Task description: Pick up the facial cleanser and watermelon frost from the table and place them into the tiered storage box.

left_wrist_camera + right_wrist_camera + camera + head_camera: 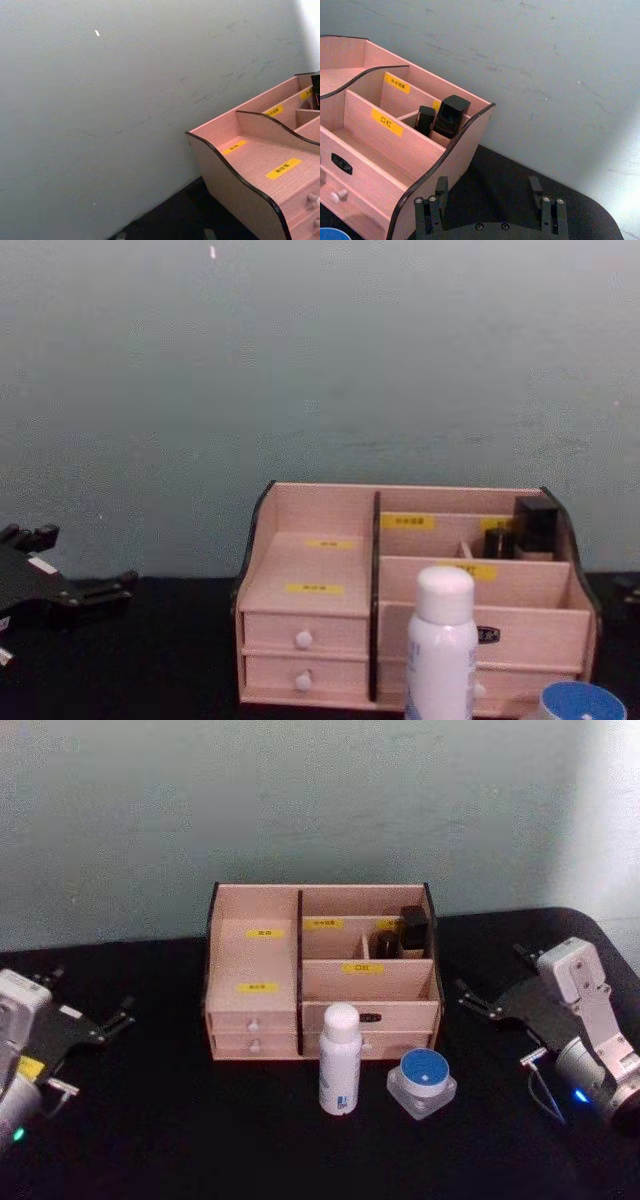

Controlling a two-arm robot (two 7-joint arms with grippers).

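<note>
Head view is showing the white bottle (340,1062) standing on the black surface (200,1140), right in front of the wooden box (255,960). The little jar (422,1082) with the blue lid is sitting just beside the bottle, on its right. The left hand (88,994) and the right hand (490,970) are hovering far out at the sides, both with fingers spread wide and holding nothing.

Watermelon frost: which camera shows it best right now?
Head view: the whole watermelon frost shows, blue lid up, beside the facial cleanser. Chest view cuts it to the lid; right wrist view catches a blue sliver.
</note>
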